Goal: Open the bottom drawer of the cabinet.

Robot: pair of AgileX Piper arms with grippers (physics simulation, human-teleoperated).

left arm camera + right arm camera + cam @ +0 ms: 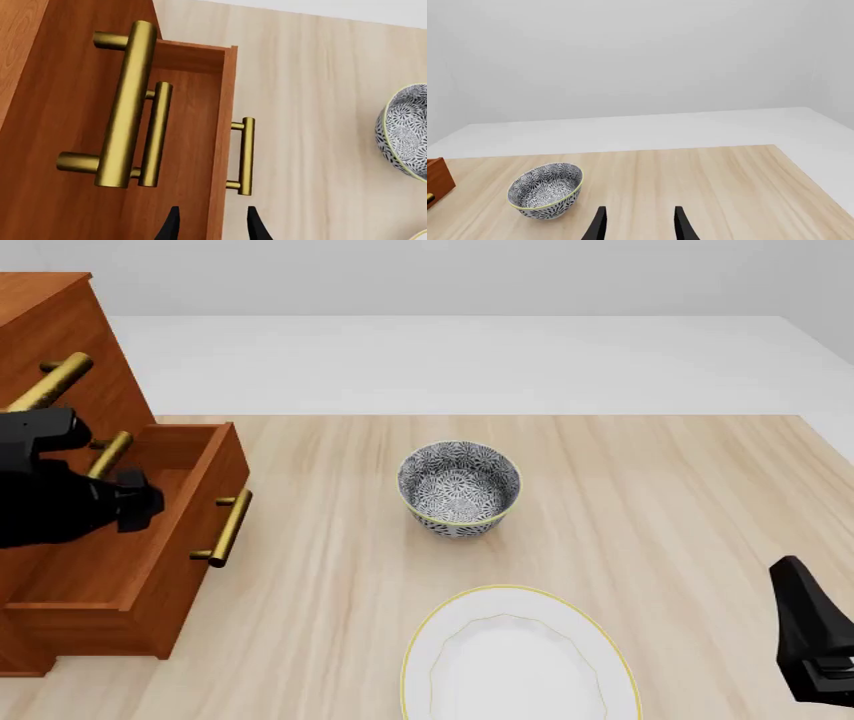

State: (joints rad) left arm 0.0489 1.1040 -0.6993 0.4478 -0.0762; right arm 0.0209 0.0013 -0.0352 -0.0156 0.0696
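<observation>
The reddish-brown cabinet (60, 330) stands at the table's far left. Its bottom drawer (140, 575) is pulled out toward the table's middle, brass handle (224, 530) on its front. My left arm (60, 502) hovers over the open drawer. In the left wrist view the left gripper (212, 226) is open, looking down past the two upper handles (127, 105) at the bottom drawer's front panel (223, 125) and its handle (246, 156). Nothing is held. My right gripper (639, 226) is open and empty over the table, its arm (814, 640) at the near right.
A patterned bowl (461, 488) sits mid-table, right of the drawer, also seen as the bowl (546, 190). A white plate with a yellow rim (514, 660) lies near the front edge. The cabinet's corner (439, 175) shows at the right wrist view's edge.
</observation>
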